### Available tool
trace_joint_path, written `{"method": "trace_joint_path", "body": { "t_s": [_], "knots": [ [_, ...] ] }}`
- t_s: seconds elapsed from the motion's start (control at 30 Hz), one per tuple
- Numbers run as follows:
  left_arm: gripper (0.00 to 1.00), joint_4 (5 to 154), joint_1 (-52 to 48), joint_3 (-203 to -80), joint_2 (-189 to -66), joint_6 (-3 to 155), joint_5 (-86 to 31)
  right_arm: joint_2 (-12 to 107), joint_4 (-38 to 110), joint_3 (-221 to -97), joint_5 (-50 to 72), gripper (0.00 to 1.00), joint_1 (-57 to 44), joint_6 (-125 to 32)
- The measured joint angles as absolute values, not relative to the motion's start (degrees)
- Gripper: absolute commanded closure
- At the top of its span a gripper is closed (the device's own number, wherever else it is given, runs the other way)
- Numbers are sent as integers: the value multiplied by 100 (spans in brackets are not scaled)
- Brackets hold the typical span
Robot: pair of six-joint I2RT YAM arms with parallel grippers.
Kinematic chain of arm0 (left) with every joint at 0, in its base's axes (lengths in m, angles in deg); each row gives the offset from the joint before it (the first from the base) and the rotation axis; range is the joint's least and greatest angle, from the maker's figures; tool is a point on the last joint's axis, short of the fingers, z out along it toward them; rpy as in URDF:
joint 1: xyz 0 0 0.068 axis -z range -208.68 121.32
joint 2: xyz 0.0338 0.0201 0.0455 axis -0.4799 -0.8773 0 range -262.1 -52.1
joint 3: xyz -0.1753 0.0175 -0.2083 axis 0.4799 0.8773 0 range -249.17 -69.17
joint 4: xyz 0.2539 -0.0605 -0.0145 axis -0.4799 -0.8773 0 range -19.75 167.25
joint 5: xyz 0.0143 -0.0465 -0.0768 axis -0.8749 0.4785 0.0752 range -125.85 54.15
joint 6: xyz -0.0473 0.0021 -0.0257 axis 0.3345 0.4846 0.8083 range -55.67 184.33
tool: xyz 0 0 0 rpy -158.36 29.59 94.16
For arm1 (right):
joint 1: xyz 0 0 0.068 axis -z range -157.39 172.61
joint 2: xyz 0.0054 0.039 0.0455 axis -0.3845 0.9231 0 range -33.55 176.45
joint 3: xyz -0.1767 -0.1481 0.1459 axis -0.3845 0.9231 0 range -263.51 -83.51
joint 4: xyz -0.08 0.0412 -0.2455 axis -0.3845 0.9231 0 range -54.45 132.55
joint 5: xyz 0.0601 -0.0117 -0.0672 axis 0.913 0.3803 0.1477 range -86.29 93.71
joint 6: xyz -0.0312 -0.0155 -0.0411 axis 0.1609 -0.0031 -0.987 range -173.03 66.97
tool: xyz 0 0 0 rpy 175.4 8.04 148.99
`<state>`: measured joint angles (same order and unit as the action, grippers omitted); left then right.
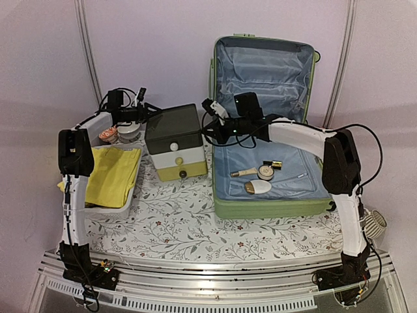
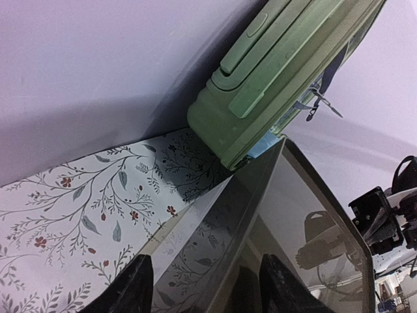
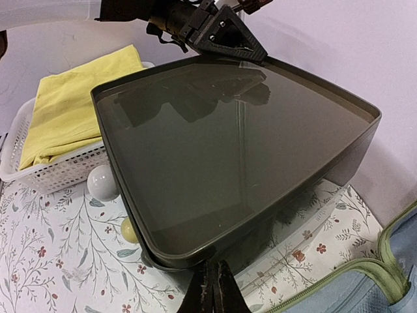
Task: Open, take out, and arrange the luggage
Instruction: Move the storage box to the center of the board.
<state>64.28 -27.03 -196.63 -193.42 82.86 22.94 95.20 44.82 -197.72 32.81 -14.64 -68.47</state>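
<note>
1 drawer box (image 1: 174,140) stands between white basket (image 1: 107,210) and open luggage (image 1: 273,208).

Ahead of the right gripper (image 3: 212,287) the dark lid (image 3: 228,143) is glossy, smooth plastic; rightward, the luggage (image 3: 391,287) shows matt cloth lining.

The top view looks down from high behind the near edge, over the whole desk (image 1: 195,231). The left wrist camera, close behind the left end effector (image 2: 205,287), faces the drawer box (image 2: 293,215) lid just ahead and the luggage (image 2: 280,72) beyond. The right wrist camera faces that lid from the opposite side (all three views share it).
</note>
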Motion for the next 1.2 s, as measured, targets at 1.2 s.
{"method": "trace_joint_path", "body": {
  "t_s": [1.2],
  "knots": [
    [47, 6563, -2528, -18766, -18745, 7787, 1640, 9137, 5040, -19658, 2794, 98, -1781, -6333]
  ]
}}
